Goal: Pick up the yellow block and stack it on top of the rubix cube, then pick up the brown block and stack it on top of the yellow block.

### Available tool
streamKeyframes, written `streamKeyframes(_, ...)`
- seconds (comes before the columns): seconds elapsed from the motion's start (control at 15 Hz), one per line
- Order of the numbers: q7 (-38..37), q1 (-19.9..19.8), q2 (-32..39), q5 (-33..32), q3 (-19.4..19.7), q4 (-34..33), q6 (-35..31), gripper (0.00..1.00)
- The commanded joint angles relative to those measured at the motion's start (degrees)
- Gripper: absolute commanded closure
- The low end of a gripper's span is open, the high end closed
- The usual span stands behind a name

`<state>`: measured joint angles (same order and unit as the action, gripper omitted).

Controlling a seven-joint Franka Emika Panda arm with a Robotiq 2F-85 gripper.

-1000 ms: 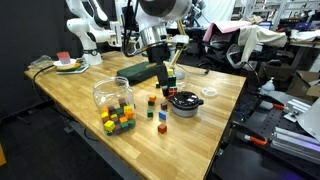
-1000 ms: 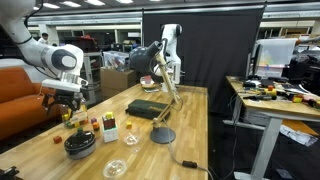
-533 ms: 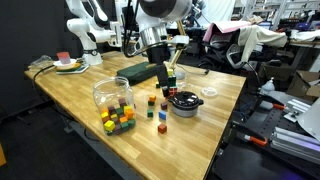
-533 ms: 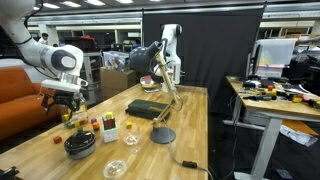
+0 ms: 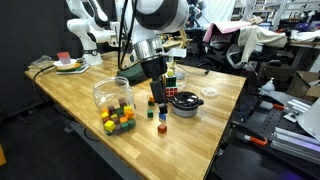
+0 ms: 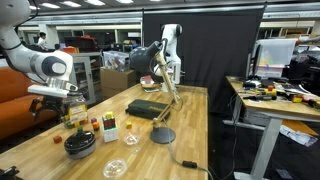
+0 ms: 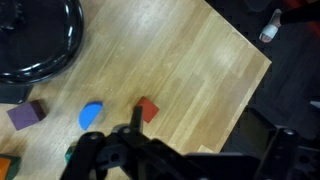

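Where the end effector point(image 5: 155, 97) is held: low over the loose little cubes on the counter point(image 5: 70, 100), just beside the black bowl point(image 5: 183, 103), pointed downward.
End effector state: the jaws are spread wide and nothing is gripped between them.
Rubix cube point(image 5: 170, 74): set on the counter just behind the black bowl, between the bowl and a dark flat pad point(image 5: 135, 72).
Rubix cube, axis: being a cube, no long axis is shown. It is stood flat on one face, upright and not tilted.
Brown block point(image 5: 162, 126): laid on the counter near the black bowl, on the bowl's camera side. It is apart from the bowl and not under the end effector.
Brown block, axis: the sides are equal, so no long axis is shown. It is rested flat on a face, and it is too small for the turn of its faces to be told.
Yellow block: one is set on top of the Rubix cube behind the black bowl, and another is on the counter beside it.
Wrist view: the black bowl's rim is seen in the upper left corner. Below it a purple cube point(image 7: 25, 115), a blue piece point(image 7: 90, 115) and a red cube point(image 7: 148, 108) are laid in a row on the wood, the red one farthest from the bowl.
Further off: a clear jar point(image 5: 112, 93) and a heap of coloured cubes point(image 5: 118, 121) are placed well apart from the black bowl. A glass lid point(image 5: 210, 92) is laid just beside the bowl on its opposite side.
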<state>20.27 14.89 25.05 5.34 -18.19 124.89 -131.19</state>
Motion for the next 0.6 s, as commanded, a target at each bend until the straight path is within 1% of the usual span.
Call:
streamKeyframes(0.0, -5.08, 1.47, 1.56, -0.91, 0.03, 0.76, -3.34, 0.00)
streamKeyframes(0.33, -12.70, 2.62, 3.87, -1.81, 1.69, 0.00, -5.78, 0.00)
streamKeyframes(0.4, -10.01, 1.54, 3.93, -1.13, 0.45, -0.01, -4.53, 0.00)
streamKeyframes(0.53, -11.24, 1.57, 4.06, -1.23, 0.85, -0.08, -4.76, 0.00)
